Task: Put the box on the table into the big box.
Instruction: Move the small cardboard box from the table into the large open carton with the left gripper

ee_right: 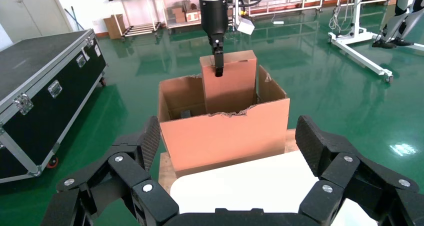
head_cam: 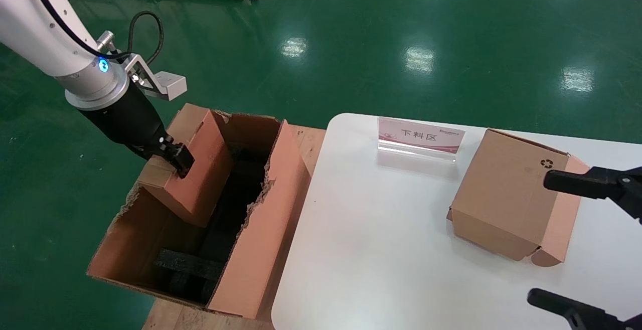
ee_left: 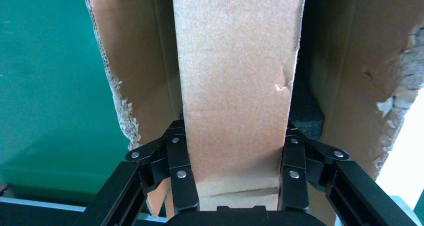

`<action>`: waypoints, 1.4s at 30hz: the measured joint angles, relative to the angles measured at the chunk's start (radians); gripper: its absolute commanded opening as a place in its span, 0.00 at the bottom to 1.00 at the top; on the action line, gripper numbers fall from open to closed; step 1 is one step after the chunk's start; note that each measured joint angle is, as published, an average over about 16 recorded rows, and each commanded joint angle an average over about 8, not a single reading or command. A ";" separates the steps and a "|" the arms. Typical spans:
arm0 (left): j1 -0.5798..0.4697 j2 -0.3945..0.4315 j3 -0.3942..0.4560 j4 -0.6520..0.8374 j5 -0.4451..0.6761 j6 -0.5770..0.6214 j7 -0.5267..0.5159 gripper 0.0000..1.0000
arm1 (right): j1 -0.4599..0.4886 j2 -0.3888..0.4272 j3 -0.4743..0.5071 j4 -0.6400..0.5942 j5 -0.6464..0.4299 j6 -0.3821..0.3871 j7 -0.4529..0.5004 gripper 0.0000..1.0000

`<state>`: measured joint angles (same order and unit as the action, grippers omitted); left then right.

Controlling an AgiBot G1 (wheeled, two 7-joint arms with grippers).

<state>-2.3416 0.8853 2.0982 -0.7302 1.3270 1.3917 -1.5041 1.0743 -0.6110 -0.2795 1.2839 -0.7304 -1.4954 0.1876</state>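
Note:
My left gripper (head_cam: 178,162) is shut on the box (head_cam: 200,169), a slim plain brown carton. It holds the box on end, slightly tilted, with its lower part down inside the big box (head_cam: 261,229), over black foam blocks (head_cam: 190,265). In the left wrist view the fingers (ee_left: 182,151) clamp both sides of the box (ee_left: 235,86), with torn big-box walls (ee_left: 135,61) around it. The right wrist view shows the box (ee_right: 230,81) sticking up out of the big box (ee_right: 230,131). My right gripper (head_cam: 539,237) is open and empty over the right of the white table (head_cam: 381,229).
A cube-like cardboard box with a recycling symbol (head_cam: 506,194) sits on the table by my right gripper. A pink sign (head_cam: 420,138) stands at the table's far edge. The big box rests on a wooden pallet (head_cam: 306,139). A black flight case (ee_right: 40,86) stands on the green floor.

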 measured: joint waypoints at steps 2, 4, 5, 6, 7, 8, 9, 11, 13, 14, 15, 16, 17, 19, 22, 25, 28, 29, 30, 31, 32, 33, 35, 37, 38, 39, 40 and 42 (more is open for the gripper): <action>0.001 -0.007 0.003 -0.007 0.001 -0.004 0.002 0.00 | 0.000 0.000 0.000 0.000 0.000 0.000 0.000 1.00; 0.001 -0.014 0.006 -0.014 0.001 -0.007 0.004 0.00 | 0.000 0.000 0.000 0.000 0.000 0.000 0.000 1.00; 0.000 -0.017 0.008 -0.018 0.001 -0.008 0.004 0.00 | 0.000 0.000 0.000 0.000 0.000 0.000 0.000 1.00; -0.001 -0.020 0.010 -0.022 0.001 -0.008 0.004 0.00 | 0.000 0.000 0.000 0.000 0.000 0.000 0.000 1.00; -0.002 -0.023 0.012 -0.025 0.002 -0.009 0.003 0.00 | 0.000 0.000 0.000 0.000 0.000 0.000 0.000 1.00; -0.003 -0.025 0.015 -0.029 0.002 -0.009 0.003 0.00 | 0.000 0.000 0.000 0.000 0.000 0.000 0.000 1.00; -0.004 -0.028 0.017 -0.033 0.002 -0.010 0.002 0.00 | 0.000 0.000 0.000 0.000 0.000 0.000 0.000 1.00; -0.006 -0.033 0.021 -0.041 0.003 -0.013 -0.001 0.00 | 0.000 0.000 0.000 0.000 0.000 0.000 0.000 1.00; -0.007 -0.037 0.025 -0.048 0.004 -0.019 -0.005 0.00 | 0.000 0.000 0.000 0.000 0.000 0.000 0.000 1.00; -0.007 -0.040 0.027 -0.052 0.006 -0.023 -0.007 0.00 | 0.000 0.000 0.000 0.000 0.000 0.000 0.000 1.00; -0.006 -0.042 0.028 -0.055 0.007 -0.027 -0.010 0.00 | 0.000 0.000 0.000 0.000 0.000 0.000 0.000 1.00; -0.005 -0.044 0.030 -0.059 0.008 -0.031 -0.012 0.00 | 0.000 0.000 0.000 0.000 0.000 0.000 0.000 1.00; -0.004 -0.047 0.031 -0.062 0.010 -0.036 -0.015 0.00 | 0.000 0.000 0.000 0.000 0.000 0.000 0.000 1.00; 0.001 -0.052 0.034 -0.070 0.014 -0.049 -0.021 0.00 | 0.000 0.000 0.000 0.000 0.000 0.000 0.000 1.00; 0.011 -0.060 0.037 -0.079 0.023 -0.070 -0.031 0.00 | 0.000 0.000 0.000 0.000 0.000 0.000 0.000 1.00; 0.023 -0.068 0.040 -0.089 0.032 -0.092 -0.041 0.00 | 0.000 0.000 0.000 0.000 0.000 0.000 0.000 1.00; 0.036 -0.076 0.043 -0.099 0.041 -0.110 -0.051 0.00 | 0.000 0.000 0.000 0.000 0.000 0.000 0.000 1.00; 0.039 -0.079 0.045 -0.102 0.044 -0.114 -0.054 0.00 | 0.000 0.000 0.000 0.000 0.000 0.000 0.000 1.00; 0.043 -0.081 0.046 -0.105 0.047 -0.119 -0.057 0.00 | 0.000 0.000 0.000 0.000 0.000 0.000 0.000 1.00; 0.046 -0.083 0.048 -0.108 0.050 -0.122 -0.060 0.00 | 0.000 0.000 0.000 0.000 0.000 0.000 0.000 1.00; 0.048 -0.086 0.049 -0.112 0.054 -0.126 -0.063 0.00 | 0.000 0.000 0.000 0.000 0.000 0.000 0.000 1.00; 0.051 -0.088 0.051 -0.115 0.057 -0.128 -0.066 0.00 | 0.000 0.000 0.000 0.000 0.000 0.000 0.000 1.00; 0.054 -0.092 0.054 -0.121 0.062 -0.132 -0.072 0.00 | 0.000 0.000 0.000 0.000 0.000 0.000 0.000 1.00; 0.056 -0.095 0.057 -0.127 0.067 -0.134 -0.077 0.00 | 0.000 0.000 0.000 0.000 0.000 0.000 0.000 1.00; 0.056 -0.097 0.059 -0.130 0.069 -0.134 -0.080 0.00 | 0.000 0.000 0.000 0.000 0.000 0.000 0.000 1.00; 0.056 -0.098 0.060 -0.133 0.072 -0.134 -0.082 0.00 | 0.000 0.000 0.000 0.000 0.000 0.000 0.000 1.00; 0.056 -0.100 0.062 -0.136 0.074 -0.134 -0.084 0.00 | 0.000 0.000 0.000 0.000 0.000 0.000 0.000 1.00; 0.055 -0.102 0.064 -0.142 0.078 -0.133 -0.089 0.00 | 0.000 0.000 0.000 0.000 0.000 0.000 0.000 1.00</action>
<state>-2.2870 0.7834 2.1622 -0.8722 1.4049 1.2585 -1.5929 1.0743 -0.6110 -0.2795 1.2839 -0.7304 -1.4954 0.1876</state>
